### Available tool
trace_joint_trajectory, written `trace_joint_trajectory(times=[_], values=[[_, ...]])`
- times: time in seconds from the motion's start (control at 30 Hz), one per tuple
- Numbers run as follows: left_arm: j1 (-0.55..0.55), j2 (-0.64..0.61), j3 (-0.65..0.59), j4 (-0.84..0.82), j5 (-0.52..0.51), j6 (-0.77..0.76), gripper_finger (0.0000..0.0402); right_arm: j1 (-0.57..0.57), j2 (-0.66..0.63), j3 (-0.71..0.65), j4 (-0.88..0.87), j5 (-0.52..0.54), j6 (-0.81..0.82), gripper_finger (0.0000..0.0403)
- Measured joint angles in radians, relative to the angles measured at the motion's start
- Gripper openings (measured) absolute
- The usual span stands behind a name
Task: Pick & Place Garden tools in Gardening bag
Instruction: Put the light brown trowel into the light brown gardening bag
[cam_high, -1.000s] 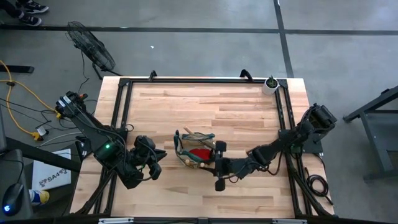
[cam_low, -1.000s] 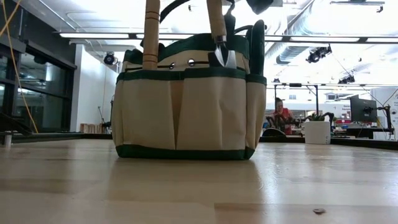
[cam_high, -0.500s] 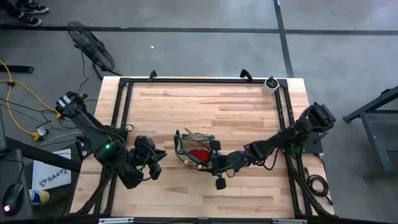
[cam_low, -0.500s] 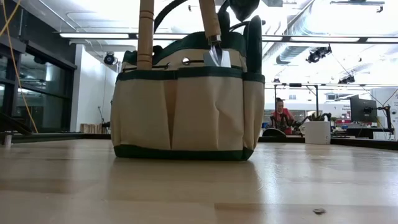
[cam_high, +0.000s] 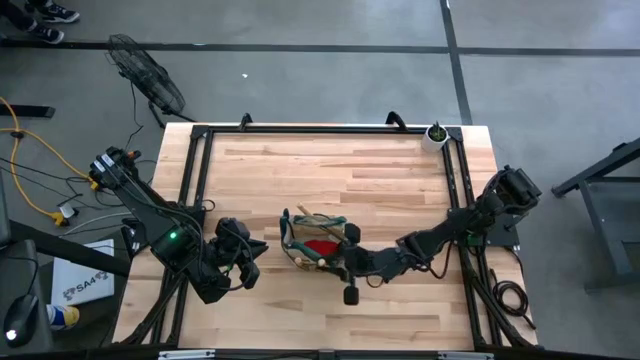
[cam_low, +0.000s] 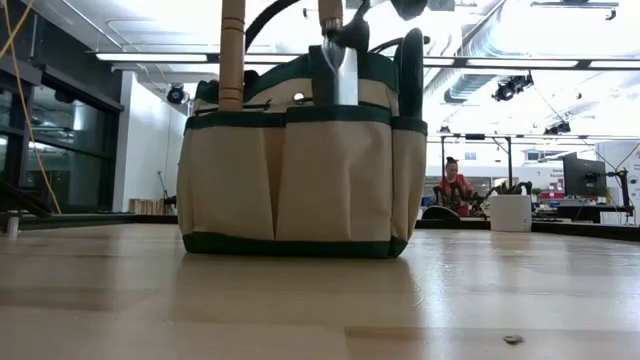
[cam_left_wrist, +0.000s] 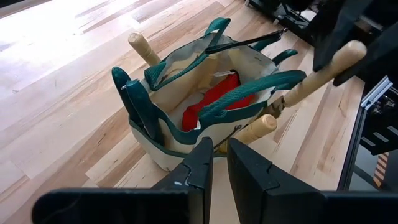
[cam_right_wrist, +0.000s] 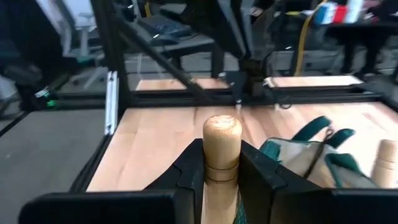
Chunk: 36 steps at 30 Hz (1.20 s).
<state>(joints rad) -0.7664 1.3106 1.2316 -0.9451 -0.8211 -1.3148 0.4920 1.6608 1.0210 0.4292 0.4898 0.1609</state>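
2 dark arms reach over the wooden table (cam_high: 380, 170), and the work sits near its middle. The gardening bag (cam_high: 318, 240) stands upright there, tan fabric with dark green trim, its loop handles (cam_left_wrist: 249, 87) arching over the open mouth. From the left wrist view, a red glove (cam_left_wrist: 214, 99) lies down inside the bag, and green-handled pruners (cam_left_wrist: 142, 102) stick up from a pocket on its side. 1 wooden handle (cam_left_wrist: 144, 48) pokes out on the far side and another wooden handle (cam_left_wrist: 260, 127) leans out of the near pocket.

The right hand (cam_high: 352, 262) is just beside the bag's rim, clamped around the wooden handle of a trowel (cam_right_wrist: 221, 155); the rounded handle end stands up between its 2 fingers in the right wrist view. In the low view the trowel's metal blade (cam_low: 340, 70) hangs point-down, its tip inside a front pocket.

The left hand (cam_high: 238, 255) waits on the left, near the bag but apart from it, fingers nearly together and gripping nothing.

1 small white pot (cam_high: 434, 137) with a green plant sits at the table's far right corner.
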Motion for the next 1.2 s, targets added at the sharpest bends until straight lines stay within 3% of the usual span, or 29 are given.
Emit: trace_joint_trajectory(times=[0.13, 0.33, 1.2], values=[[0.0, 0.0, 0.0, 0.0, 0.0, 0.0, 0.0045, 0.037, 0.0, 0.0, -0.008, 0.105, -0.005, 0.0061], [0.0, 0.0, 0.0, 0.0, 0.0, 0.0, 0.0045, 0.063, 0.0, 0.0, -0.051, 0.177, -0.034, 0.0061], [0.0, 0.0, 0.0, -0.02, -0.001, 0.003, 0.0045, 0.097, 0.068, 0.0, 0.031, 0.195, -0.192, 0.0061]])
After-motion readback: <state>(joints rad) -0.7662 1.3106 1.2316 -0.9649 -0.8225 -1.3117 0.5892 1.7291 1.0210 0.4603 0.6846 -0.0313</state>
